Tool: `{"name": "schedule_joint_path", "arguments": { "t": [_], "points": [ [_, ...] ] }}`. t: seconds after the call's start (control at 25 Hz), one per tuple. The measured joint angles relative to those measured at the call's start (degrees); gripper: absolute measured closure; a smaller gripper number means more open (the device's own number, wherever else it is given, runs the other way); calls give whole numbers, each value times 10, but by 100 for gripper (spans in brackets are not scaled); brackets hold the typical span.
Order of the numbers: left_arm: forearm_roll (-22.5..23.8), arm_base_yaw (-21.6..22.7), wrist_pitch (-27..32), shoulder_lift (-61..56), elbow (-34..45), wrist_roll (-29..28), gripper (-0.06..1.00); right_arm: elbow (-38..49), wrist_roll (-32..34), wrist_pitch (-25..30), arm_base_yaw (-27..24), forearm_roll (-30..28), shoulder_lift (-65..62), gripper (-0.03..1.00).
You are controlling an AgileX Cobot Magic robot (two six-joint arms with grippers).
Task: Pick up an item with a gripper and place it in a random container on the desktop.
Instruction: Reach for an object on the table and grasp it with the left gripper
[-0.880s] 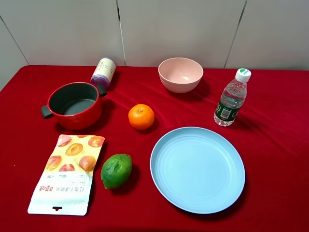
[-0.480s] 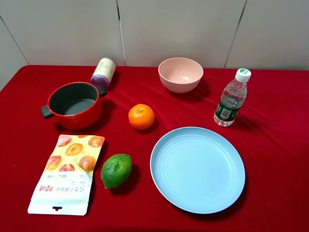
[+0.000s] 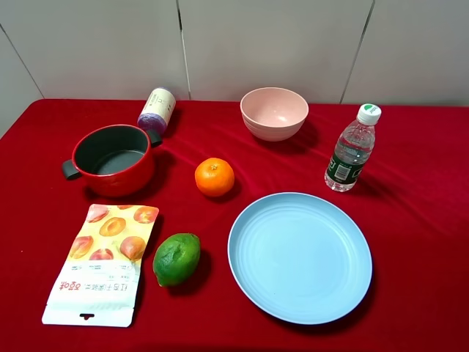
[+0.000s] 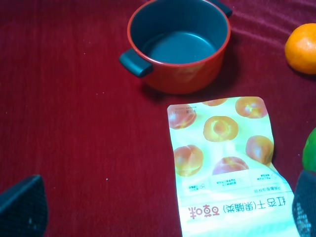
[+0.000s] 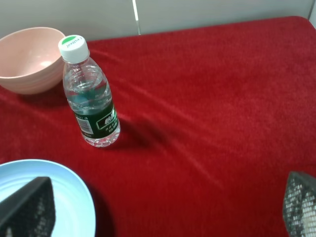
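While my left pincer [image 4: 160, 210] hangs released, its dark fingers [image 4: 22, 207] spread wide above the red cloth counter [image 4: 64, 98], the glossy, dimpled orange mandarin [image 4: 302, 48] sits on the cloth ahead of it and off to one side, ungrasped. Straight ahead stands the round red pot [image 4: 187, 74], smooth dark grey inside, with a flat printed fruit packet [image 4: 222, 148] lying between pot and pincer. My right pincer [image 5: 165, 207], also released, hovers with a clear plastic bottle [image 5: 91, 98] and pink bowl [image 5: 29, 59] ahead, one mesh-textured finger over a pale blue plate [image 5: 74, 202].
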Motion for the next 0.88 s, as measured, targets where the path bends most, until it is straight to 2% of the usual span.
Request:
{"name": "schedule_joint_path", "arguments": {
  "t": [0.36, 0.88],
  "points": [
    [2, 0, 0, 12, -17, 0, -4, 0, 0, 0, 0, 0, 0, 28],
    [2, 0, 0, 229, -130, 1, -4, 0, 0, 0, 0, 0, 0, 28]
  ]
}}
